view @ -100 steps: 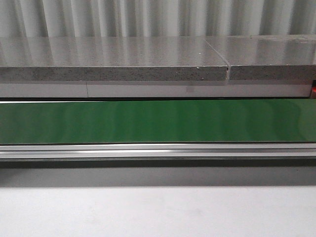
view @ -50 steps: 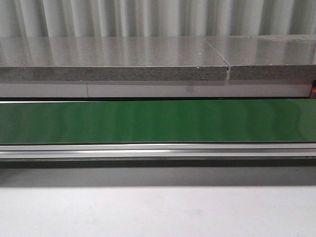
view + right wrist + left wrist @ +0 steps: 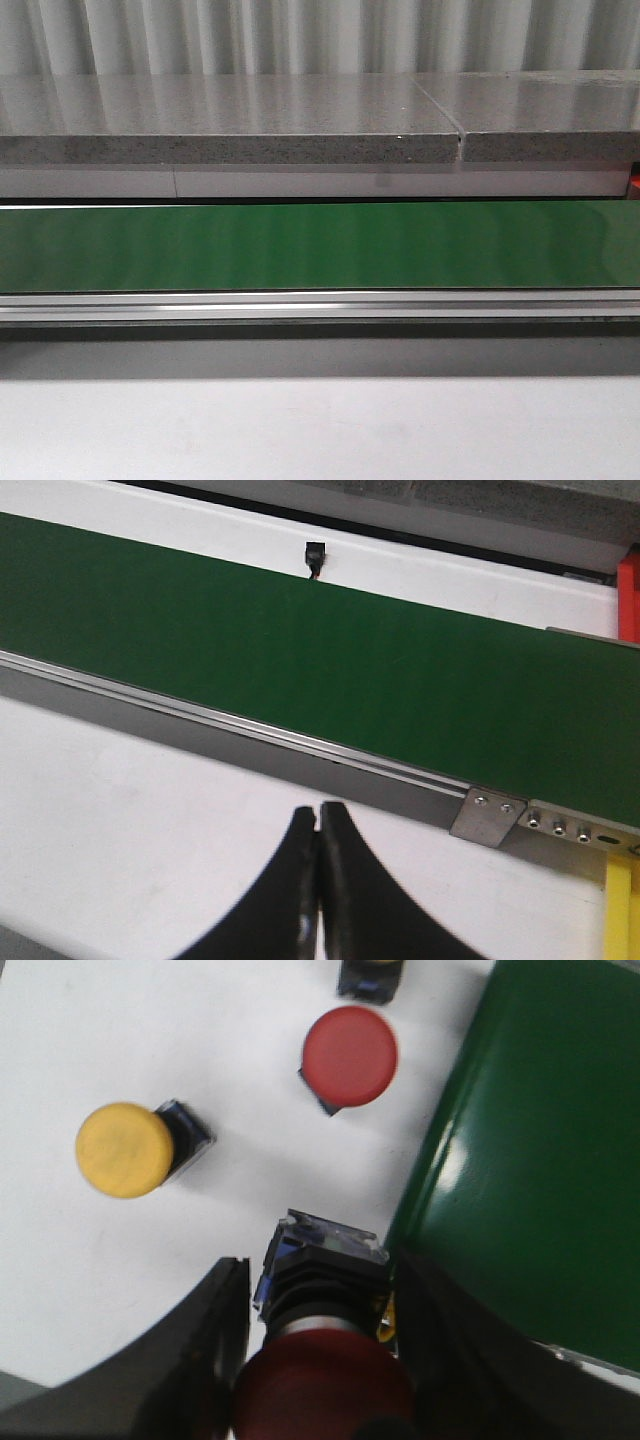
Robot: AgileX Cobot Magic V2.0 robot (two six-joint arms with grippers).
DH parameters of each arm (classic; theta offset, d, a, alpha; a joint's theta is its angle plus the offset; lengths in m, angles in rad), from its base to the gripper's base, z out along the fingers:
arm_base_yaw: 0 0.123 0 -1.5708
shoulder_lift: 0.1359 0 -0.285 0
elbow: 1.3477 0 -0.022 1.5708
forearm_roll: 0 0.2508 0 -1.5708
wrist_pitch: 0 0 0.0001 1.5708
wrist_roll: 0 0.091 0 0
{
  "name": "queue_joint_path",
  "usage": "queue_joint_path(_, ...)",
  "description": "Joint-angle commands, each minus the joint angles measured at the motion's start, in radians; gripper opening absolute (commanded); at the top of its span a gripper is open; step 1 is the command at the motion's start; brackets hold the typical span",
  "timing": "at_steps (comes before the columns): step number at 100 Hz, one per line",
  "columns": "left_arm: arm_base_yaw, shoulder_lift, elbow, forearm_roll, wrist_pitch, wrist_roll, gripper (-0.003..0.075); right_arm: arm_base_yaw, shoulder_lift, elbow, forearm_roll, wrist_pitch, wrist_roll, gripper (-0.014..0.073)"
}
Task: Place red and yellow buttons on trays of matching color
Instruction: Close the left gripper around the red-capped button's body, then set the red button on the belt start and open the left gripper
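Between the left claw's (image 3: 322,1360) fingers, a red button (image 3: 325,1345) is sitting clamped; the right claw (image 3: 319,880) is hovering pressed together over the white tabletop (image 3: 150,820).

From my front view almost nothing has changed: the green conveyor belt (image 3: 320,245) shows only a slight shift in its faint reflections, and the red sliver at the right edge (image 3: 634,184) looks marginally wider.

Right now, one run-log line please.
left fingers: shut on red button | right fingers: shut, empty | loose: yellow button, second red button | conveyor belt: bare
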Motion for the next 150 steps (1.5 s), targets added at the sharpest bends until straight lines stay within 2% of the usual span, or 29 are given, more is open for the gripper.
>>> queue_joint_path(1,-0.04,-0.025,-0.065,-0.023,0.006,0.001,0.0165,0.002,0.004,-0.024,0.009,-0.069,-0.008,-0.0065)
queue_joint_path(37,-0.181,0.07,-0.146,-0.032,0.012,0.001,0.0165,0.002,0.004,-0.024,0.009,-0.069,-0.008,-0.0065)
queue_joint_path(64,-0.191,0.141,-0.161,-0.032,0.029,0.01,0.0174,0.002,0.004,-0.024,0.009,-0.069,-0.008,-0.0065)
queue_joint_path(75,-0.191,0.154,-0.161,-0.034,0.029,0.016,0.0223,0.002,0.004,-0.024,0.009,-0.069,-0.008,-0.0065)
queue_joint_path(90,-0.191,0.157,-0.161,-0.08,0.02,0.03,0.0405,0.002,0.004,-0.024,0.009,-0.069,-0.008,-0.0065)
queue_joint_path(100,-0.191,0.157,-0.17,-0.116,-0.003,0.03,0.0477,0.002,0.004,-0.024,0.009,-0.069,-0.008,-0.0065)
queue_joint_path(125,-0.191,0.152,-0.251,-0.144,-0.004,0.03,0.0478,0.002,0.004,-0.024,0.009,-0.069,-0.008,-0.0065)
queue_joint_path(150,-0.139,0.148,-0.347,-0.137,0.098,0.026,0.0472,0.002,0.004,-0.024,0.009,-0.069,-0.008,-0.0065)
